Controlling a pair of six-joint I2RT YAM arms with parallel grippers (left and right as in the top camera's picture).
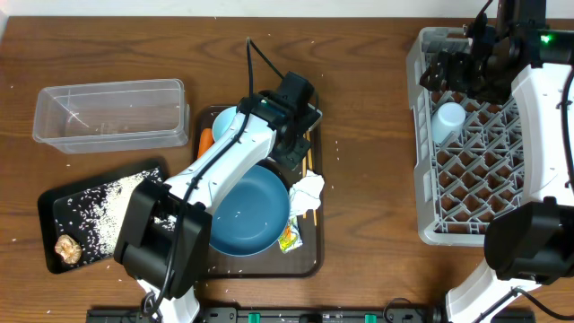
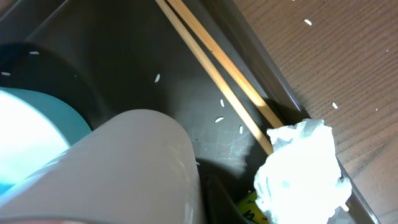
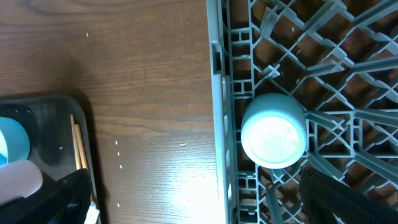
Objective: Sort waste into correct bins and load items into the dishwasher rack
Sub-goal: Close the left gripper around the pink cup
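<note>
On a wooden table (image 1: 368, 72), one dishwasher rack (image 1: 502, 179) holds one light-blue cup (image 1: 447, 121) under the right gripper (image 1: 453, 72), its jaws spread wide; left of the rack, the left gripper (image 1: 289, 152) pinches one pink cup (image 2: 137, 168), with one clear tub (image 1: 108, 112) and one black tray (image 1: 99, 215) farther left.

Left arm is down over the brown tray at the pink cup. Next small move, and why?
Probably raise the left gripper straight up a little. Its jaws are closed, apparently on the pink cup, and the chopsticks and napkin lie close beside it. A vertical lift should clear them before any swing toward the rack.
</note>
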